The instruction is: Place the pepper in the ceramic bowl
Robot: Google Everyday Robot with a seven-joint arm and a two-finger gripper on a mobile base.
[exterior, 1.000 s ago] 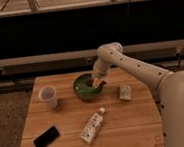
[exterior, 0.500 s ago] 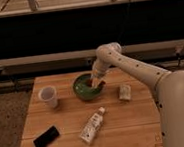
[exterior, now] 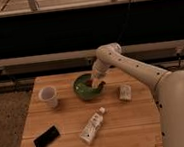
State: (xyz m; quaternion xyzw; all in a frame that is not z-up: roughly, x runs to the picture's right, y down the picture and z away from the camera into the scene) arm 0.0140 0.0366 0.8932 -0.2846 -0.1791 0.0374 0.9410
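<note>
Your gripper (exterior: 93,82) dips into one green bowl (exterior: 83,91); finger state unclear. One cup (exterior: 48,96), bottle (exterior: 92,127), phone (exterior: 46,137) share the counter (exterior: 127,129).

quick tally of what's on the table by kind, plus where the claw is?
Bowls: 1, ceramic bowl
Cups: 1, white cup
Bottles: 1, white bottle, lying down
Phones: 1, black phone
Small packets: 1, pale packet
Peppers: 1, pepper, at the claw
Total: 6
Claw: over the bowl, reaching into it.
</note>
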